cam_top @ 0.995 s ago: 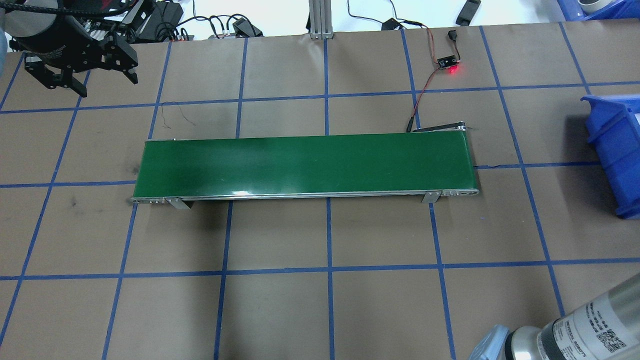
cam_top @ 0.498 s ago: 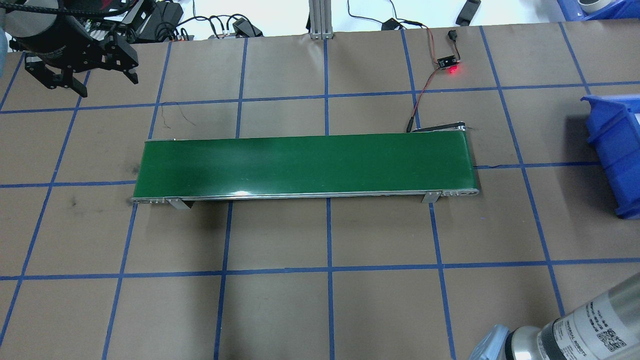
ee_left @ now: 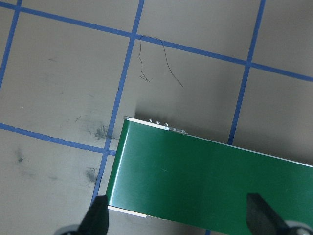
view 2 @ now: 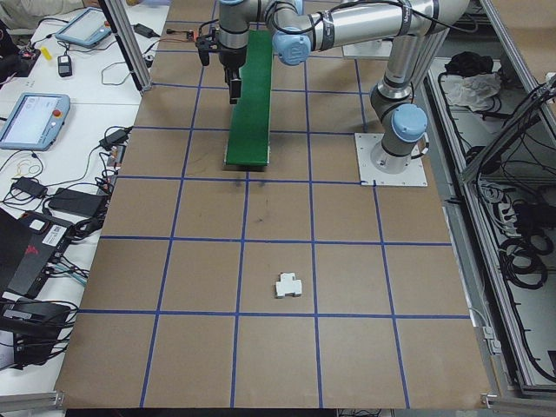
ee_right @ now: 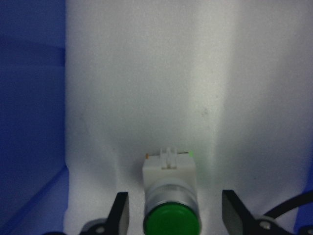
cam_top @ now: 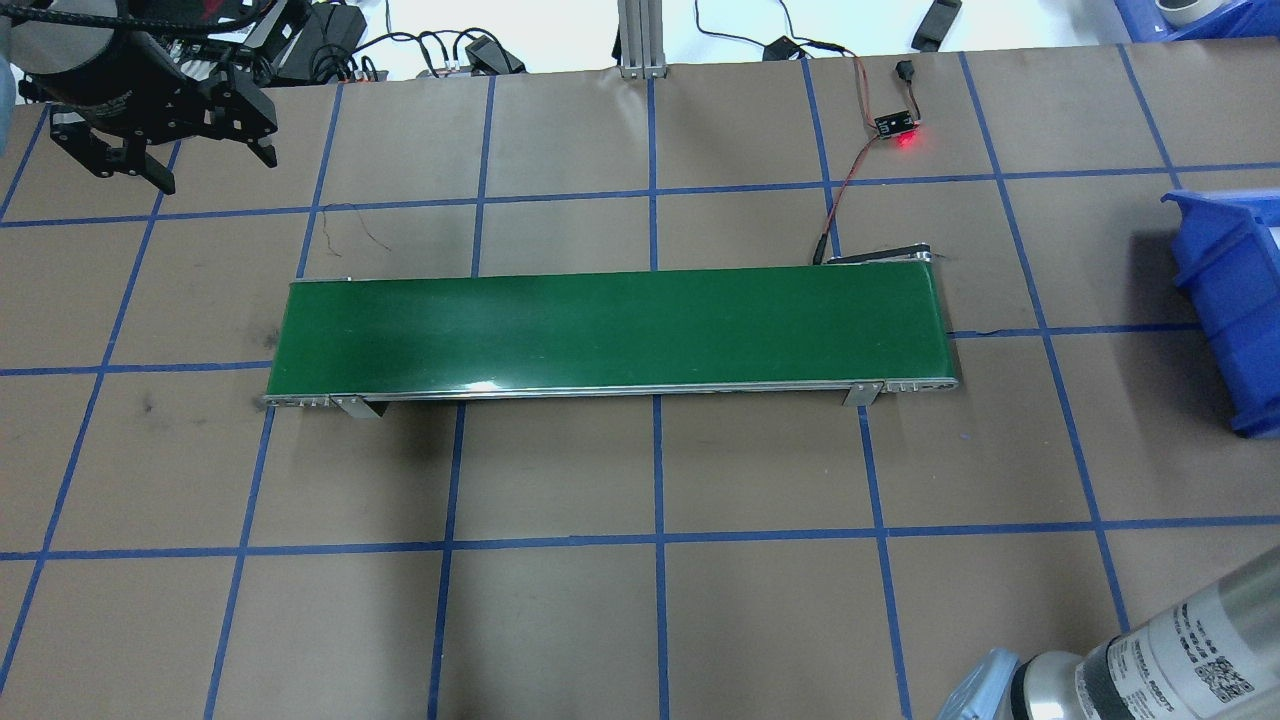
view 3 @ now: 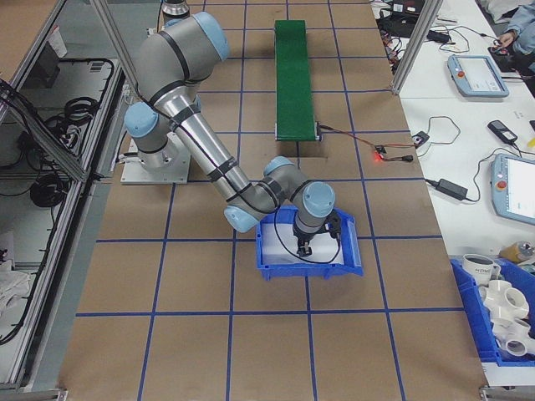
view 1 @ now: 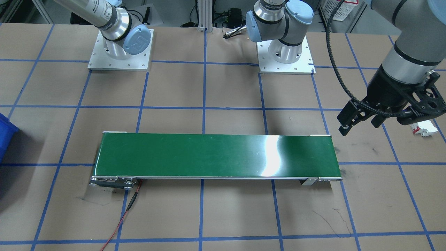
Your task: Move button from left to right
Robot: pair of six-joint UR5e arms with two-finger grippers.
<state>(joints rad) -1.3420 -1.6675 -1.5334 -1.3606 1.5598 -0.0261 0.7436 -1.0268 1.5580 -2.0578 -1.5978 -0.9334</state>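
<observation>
The button (ee_right: 168,172) has a round green cap and a white body, and lies on the white floor of the blue bin (view 3: 269,269). My right gripper (ee_right: 176,215) is down inside that bin and stands open. One finger (ee_right: 120,213) is on each side of the button, with a gap to each. In the exterior right view the right gripper (view 3: 306,245) points down into the bin. My left gripper (cam_top: 213,170) hangs open and holds nothing. It hovers above the table beyond the green conveyor belt's (cam_top: 610,330) left end. The left wrist view shows its fingertips (ee_left: 98,218) over that end of the conveyor belt (ee_left: 210,181).
A white breaker block (view 1: 423,128) with red marks lies on the brown paper on my left, seen also as a small white block (view 2: 288,285) in the exterior left view. A wired sensor board (cam_top: 895,125) glows red behind the belt. The blue bin (cam_top: 1230,300) sits on the table to the right of the belt.
</observation>
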